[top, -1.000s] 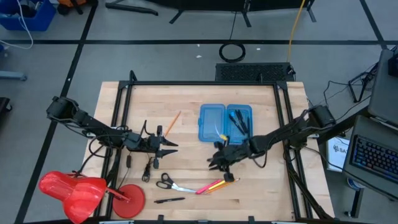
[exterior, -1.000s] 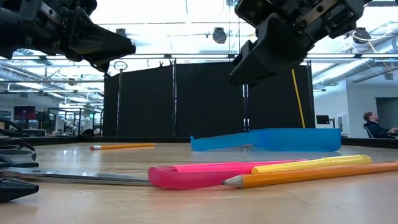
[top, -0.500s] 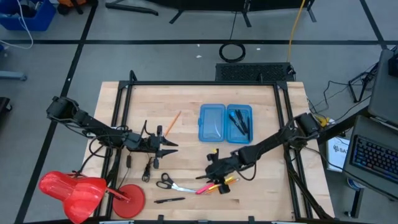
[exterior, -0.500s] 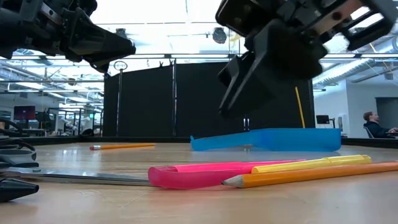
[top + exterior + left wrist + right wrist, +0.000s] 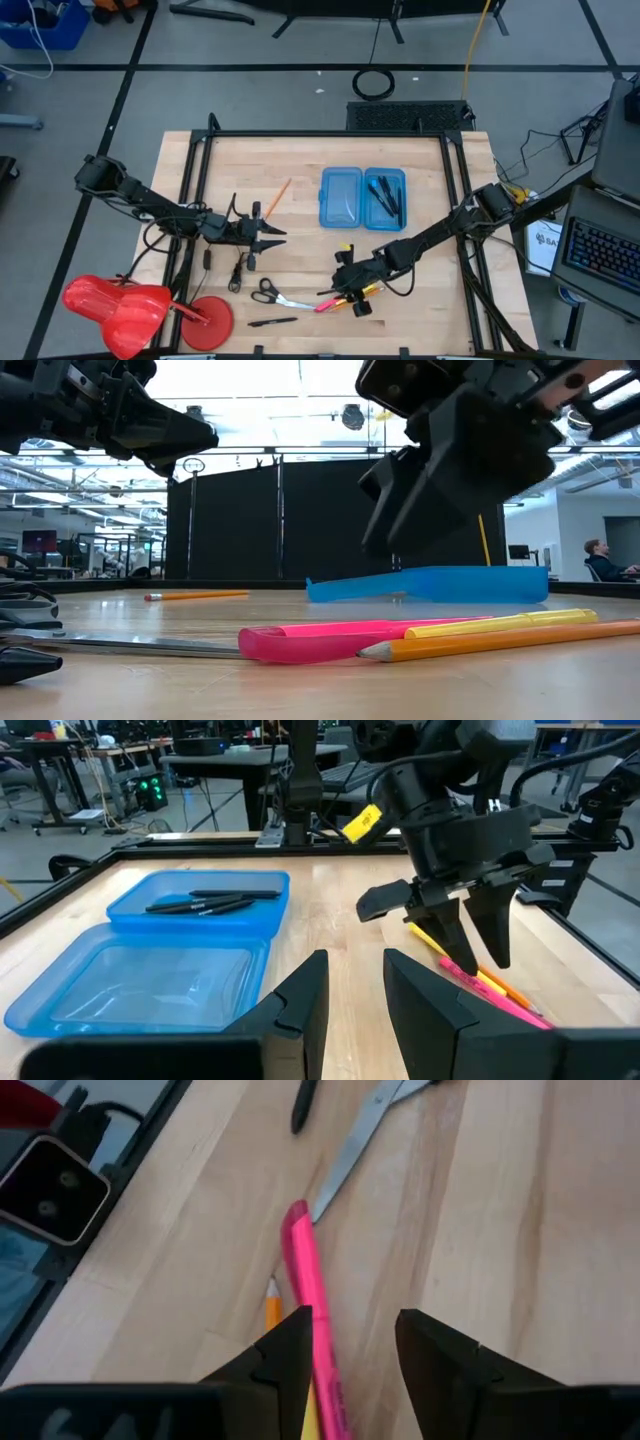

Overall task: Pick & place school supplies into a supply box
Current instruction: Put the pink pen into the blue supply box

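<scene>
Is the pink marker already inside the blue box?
No, the pink marker lies on the table near the scissors, while the blue box holds only black pens.

Two dark jointed arms, black cabling, yellow tag on right arm.

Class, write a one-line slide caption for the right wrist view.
Open right gripper poised above a bright pink plastic marker on the pale wooden table, beside an orange pencil and steel scissor blades.

red plastic object, looped cable, perhaps
</scene>
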`<state>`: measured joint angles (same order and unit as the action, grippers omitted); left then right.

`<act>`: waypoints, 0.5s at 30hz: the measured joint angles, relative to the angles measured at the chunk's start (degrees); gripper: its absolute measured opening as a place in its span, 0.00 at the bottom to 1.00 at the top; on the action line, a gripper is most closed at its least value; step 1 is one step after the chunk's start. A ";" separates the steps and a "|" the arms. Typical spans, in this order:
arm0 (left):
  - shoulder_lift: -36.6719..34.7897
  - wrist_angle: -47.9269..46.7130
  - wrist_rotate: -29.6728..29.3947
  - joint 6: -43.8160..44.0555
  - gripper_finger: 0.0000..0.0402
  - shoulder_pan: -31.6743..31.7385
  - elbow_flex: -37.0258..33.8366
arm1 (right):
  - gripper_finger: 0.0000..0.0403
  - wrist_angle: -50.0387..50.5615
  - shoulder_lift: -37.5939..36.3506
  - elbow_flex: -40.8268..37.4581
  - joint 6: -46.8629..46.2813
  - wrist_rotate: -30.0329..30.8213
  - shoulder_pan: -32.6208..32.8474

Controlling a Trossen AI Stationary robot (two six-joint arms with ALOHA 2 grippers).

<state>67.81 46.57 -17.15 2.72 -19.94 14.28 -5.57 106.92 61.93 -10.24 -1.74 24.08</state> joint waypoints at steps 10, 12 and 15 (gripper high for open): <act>0.00 -0.02 0.00 0.01 0.26 0.00 0.00 | 0.32 -3.34 3.08 0.00 -0.83 -1.55 0.04; 0.00 -0.02 0.00 0.04 0.26 0.00 0.00 | 0.32 -3.45 3.41 0.00 -1.05 -1.55 0.04; 0.00 -0.04 0.00 0.04 0.26 0.00 0.00 | 0.32 -3.89 3.48 0.00 -1.08 -1.55 0.04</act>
<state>67.81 46.52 -17.15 2.76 -19.94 14.28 -9.45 110.40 61.93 -11.32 -3.29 24.12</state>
